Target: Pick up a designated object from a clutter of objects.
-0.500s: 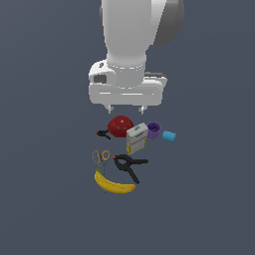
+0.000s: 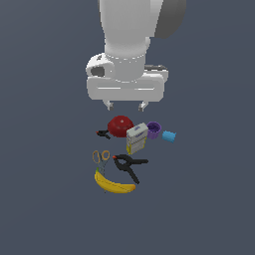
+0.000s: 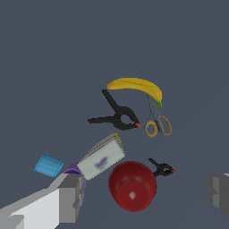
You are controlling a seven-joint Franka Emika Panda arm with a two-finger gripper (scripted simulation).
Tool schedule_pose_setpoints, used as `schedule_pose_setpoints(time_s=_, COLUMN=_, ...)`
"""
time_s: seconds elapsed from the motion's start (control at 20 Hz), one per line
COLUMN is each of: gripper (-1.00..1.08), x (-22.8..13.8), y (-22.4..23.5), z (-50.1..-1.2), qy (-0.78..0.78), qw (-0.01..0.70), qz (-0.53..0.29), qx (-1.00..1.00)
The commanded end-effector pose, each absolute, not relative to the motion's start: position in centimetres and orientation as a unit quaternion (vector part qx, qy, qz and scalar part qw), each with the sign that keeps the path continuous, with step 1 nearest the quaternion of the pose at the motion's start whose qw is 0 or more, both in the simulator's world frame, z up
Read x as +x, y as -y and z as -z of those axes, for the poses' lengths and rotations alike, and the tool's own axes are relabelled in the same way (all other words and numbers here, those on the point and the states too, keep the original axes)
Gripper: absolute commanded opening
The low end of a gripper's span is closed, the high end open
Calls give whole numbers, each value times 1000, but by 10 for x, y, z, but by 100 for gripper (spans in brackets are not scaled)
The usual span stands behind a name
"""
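Note:
The curved yellow banana (image 2: 113,184) lies at the near end of the clutter; it also shows in the wrist view (image 3: 136,86). Beside it lie orange-handled scissors (image 2: 101,158) and a large black clamp (image 2: 129,165). Farther back are a red bowl (image 2: 120,125), a white-yellow box (image 2: 136,138), a purple cup (image 2: 154,129), a blue block (image 2: 169,136) and a small black clamp (image 2: 103,133). My gripper (image 2: 125,105) hangs open and empty above the red bowl, well clear of the banana. Its fingers (image 3: 67,197) frame the bowl (image 3: 132,186) in the wrist view.
The items sit on a plain dark grey surface (image 2: 45,199). In the wrist view the scissors (image 3: 157,123), large clamp (image 3: 118,116) and box lie between the bowl and the banana.

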State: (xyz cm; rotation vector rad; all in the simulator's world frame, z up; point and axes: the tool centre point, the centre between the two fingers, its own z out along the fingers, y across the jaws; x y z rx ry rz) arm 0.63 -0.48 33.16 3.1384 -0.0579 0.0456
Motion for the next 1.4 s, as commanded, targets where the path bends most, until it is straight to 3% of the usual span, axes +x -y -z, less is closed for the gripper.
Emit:
schedule_pose_setpoints(time_s=0.0, gripper=100, x=7, y=5, z=-333, qy=19, qw=0, qz=-16, qx=1000)
schedule_pose_setpoints(time_s=0.6, gripper=100, x=20, y=9, z=-320, qy=-21, qw=6, qz=-14, qx=1000)
schedule_pose_setpoints(time_s=1.35, gripper=100, x=71, y=25, z=-259, qy=-189, qw=19, qz=-4, qx=982)
